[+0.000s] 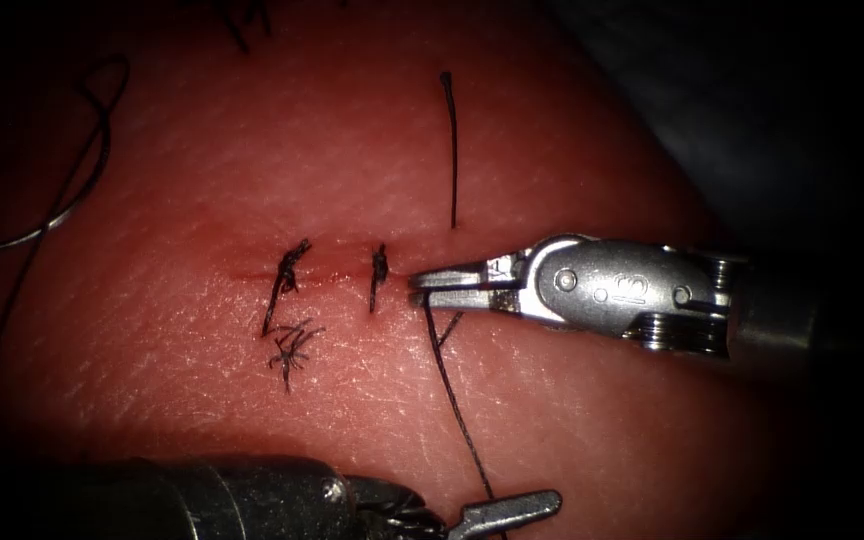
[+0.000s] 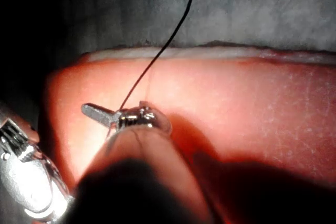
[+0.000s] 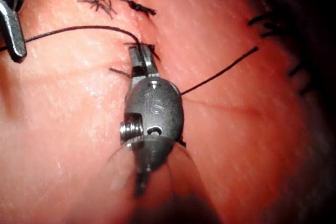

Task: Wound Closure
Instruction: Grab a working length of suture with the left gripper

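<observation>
The cut in the tissue (image 1: pixel 552 420) carries two dark stitches (image 1: pixel 287 270) (image 1: pixel 379 275). My right tool (image 1: pixel 422 290) comes in from the right; its jaws are shut on the thread (image 1: pixel 452 390) at the cut's right end, just right of the second stitch. From there the thread runs down to my left tool (image 1: pixel 512 508) at the lower edge, which is shut on it. In the right wrist view the thread (image 3: pixel 79 28) arcs from the left tool (image 3: pixel 13 30) to the right tool (image 3: pixel 137 55). In the left wrist view the thread (image 2: pixel 157 56) rises slack from the left tool (image 2: pixel 118 115). A thin grey curve (image 1: pixel 27 238) at far left may be the needle, lying free.
A loose thread tail (image 1: pixel 452 150) stands above the cut's right end. Frayed cut ends (image 1: pixel 292 350) lie below the first stitch. A dark thread loop (image 1: pixel 92 130) lies at the upper left. More dark thread ends (image 1: pixel 242 25) sit at the top edge.
</observation>
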